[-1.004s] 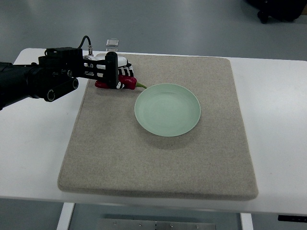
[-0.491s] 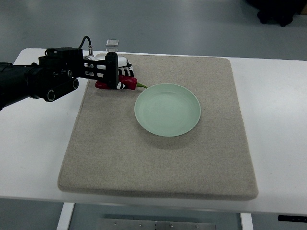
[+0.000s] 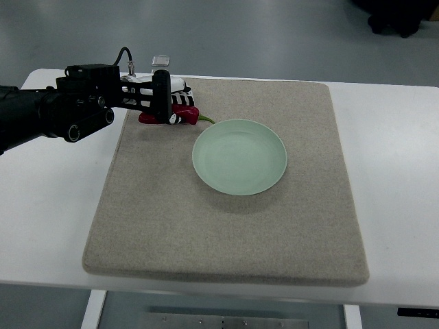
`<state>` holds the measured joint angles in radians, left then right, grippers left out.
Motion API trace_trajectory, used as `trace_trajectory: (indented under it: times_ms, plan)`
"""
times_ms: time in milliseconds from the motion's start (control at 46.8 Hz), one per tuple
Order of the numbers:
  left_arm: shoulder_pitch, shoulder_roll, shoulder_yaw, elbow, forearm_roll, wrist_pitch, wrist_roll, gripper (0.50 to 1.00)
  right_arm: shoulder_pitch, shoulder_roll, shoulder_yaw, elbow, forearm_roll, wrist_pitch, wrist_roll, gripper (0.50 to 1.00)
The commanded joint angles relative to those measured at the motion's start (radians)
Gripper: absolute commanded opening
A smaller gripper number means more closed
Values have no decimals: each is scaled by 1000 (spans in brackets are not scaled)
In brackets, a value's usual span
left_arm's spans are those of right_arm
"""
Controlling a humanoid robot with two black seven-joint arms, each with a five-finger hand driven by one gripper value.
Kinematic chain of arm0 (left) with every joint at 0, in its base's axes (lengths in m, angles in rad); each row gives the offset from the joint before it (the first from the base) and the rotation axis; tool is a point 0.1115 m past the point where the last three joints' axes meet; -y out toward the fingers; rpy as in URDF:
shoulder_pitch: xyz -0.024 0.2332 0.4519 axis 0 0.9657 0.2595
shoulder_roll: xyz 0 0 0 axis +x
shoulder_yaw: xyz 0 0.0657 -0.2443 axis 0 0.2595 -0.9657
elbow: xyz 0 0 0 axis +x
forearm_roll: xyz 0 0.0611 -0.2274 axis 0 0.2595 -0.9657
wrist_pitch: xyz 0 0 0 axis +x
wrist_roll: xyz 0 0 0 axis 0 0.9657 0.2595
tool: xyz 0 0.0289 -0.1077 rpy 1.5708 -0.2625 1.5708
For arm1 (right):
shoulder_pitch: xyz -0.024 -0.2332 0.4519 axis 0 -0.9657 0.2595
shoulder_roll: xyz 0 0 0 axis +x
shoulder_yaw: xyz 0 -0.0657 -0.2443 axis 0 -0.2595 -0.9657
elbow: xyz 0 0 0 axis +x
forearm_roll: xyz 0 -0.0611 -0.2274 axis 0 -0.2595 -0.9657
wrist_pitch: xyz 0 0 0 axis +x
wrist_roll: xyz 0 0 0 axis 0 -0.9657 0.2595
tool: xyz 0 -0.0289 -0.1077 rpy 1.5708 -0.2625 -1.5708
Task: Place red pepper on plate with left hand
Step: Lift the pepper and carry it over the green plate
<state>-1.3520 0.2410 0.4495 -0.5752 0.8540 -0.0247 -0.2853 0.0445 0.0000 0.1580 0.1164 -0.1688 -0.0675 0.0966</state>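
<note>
Grasp step: left hand closed around red pepper at the mat's far-left corner, just beside the pale green plate; next, carry rightward over plate, release

Plate on mat, pepper just behind-left, mat on table

Left robot hand around red pepper
</note>
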Motion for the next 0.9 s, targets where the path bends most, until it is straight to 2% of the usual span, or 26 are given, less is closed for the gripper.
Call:
trace_trajectory:
  times_ms: [0,256,876]
  plan:
    - [-3,1,-3,0,-7,0,0,500,0,0,0,0,0,0,0,932]
    - [-21,6,-54,-8,-10,-3,0,500,0,0,0,0,0,0,0,932]
    - [-127,-3,-63,-135,5,-4,-2,500,0,0,0,0,0,0,0,932]
